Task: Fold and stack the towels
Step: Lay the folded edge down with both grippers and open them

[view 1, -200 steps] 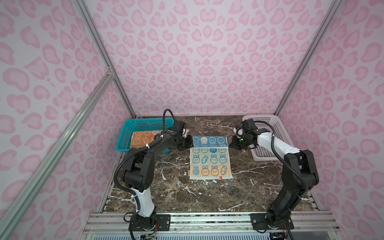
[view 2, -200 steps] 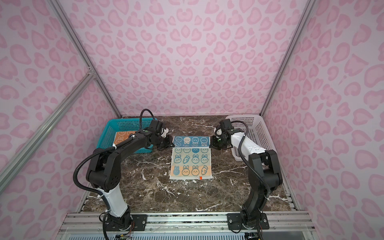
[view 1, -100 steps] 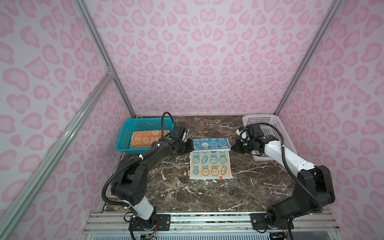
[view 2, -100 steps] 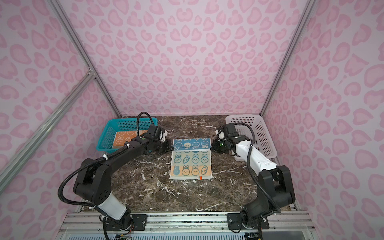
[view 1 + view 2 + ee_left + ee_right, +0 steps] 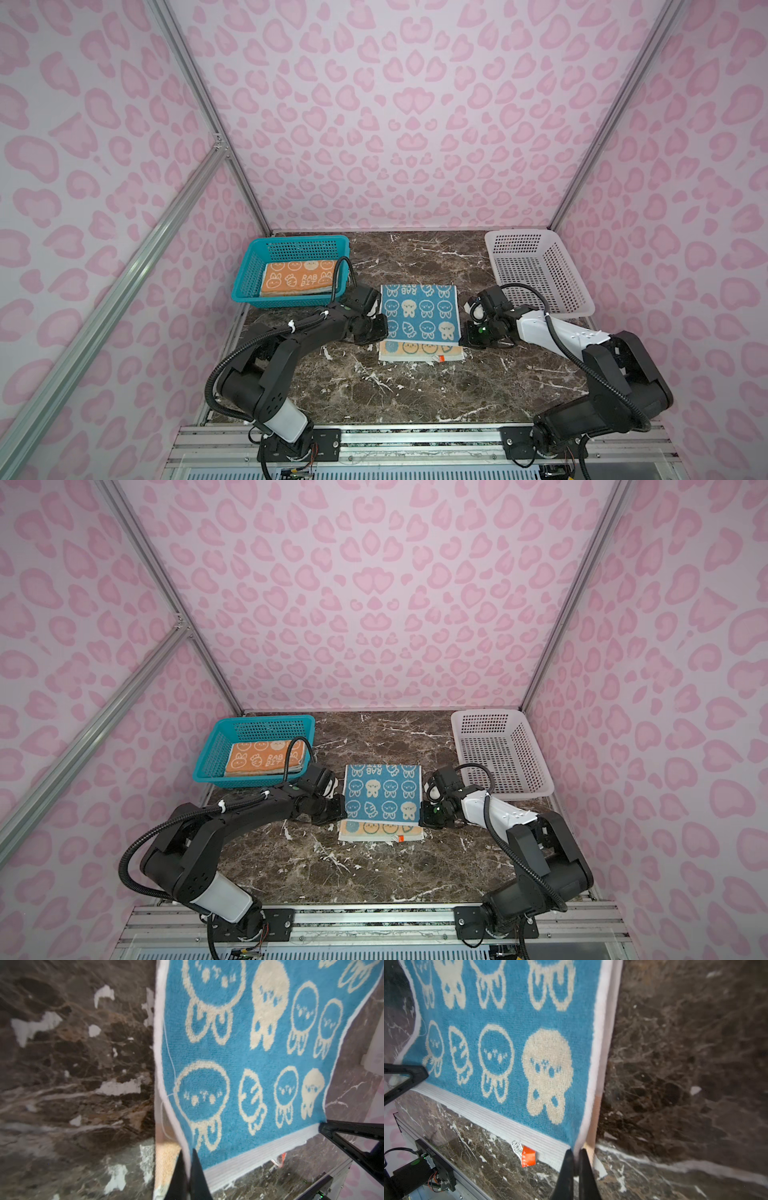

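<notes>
Dark marble tabletop [image 5: 415, 386] boxed in by pink heart-print walls. Looks like midway through a single fold: blue towel [image 5: 419, 311] at the tabletop's middle, draped over a cream layer [image 5: 415, 351], with only a strip of that layer showing along its near edge. Two faces of one cloth or two separate cloths: impossible to tell. Near left corner of the blue towel pinched tight in the left gripper [image 5: 187, 1154], near right corner clamped the same way in the right gripper [image 5: 576, 1152], both low over the marble. Not yet released, not yet squared edge to edge. Flat in the teal basket [image 5: 286, 300] at the far left corner, the orange towel [image 5: 295, 280], seemingly already folded and put away. Nothing in the white basket [image 5: 515, 233] at the far right corner. Finished stack in the teal basket; little of the job seemingly left.
</notes>
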Robot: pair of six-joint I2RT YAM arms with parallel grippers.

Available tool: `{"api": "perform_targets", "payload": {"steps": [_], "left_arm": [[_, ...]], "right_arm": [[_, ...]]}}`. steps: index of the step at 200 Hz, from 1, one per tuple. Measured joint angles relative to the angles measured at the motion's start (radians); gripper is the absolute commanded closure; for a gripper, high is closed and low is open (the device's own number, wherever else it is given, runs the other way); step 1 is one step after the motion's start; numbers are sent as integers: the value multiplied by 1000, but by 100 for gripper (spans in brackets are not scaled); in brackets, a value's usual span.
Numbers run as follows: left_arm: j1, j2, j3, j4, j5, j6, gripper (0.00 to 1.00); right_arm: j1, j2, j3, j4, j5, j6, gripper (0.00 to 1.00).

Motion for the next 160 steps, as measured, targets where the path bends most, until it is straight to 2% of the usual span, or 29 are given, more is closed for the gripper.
{"api": "perform_targets", "payload": {"steps": [46, 102, 160], "left_arm": [[-1, 16, 40, -9, -30, 1, 98], [-2, -130, 74, -58, -55, 1, 98], [-72, -192, -47, -35, -51, -35, 98]], "right_arm": [[0, 0, 47, -3, 25, 5, 100], [2, -136, 108, -81, 56, 3, 100], [23, -154, -32, -55, 53, 10, 100]]}}
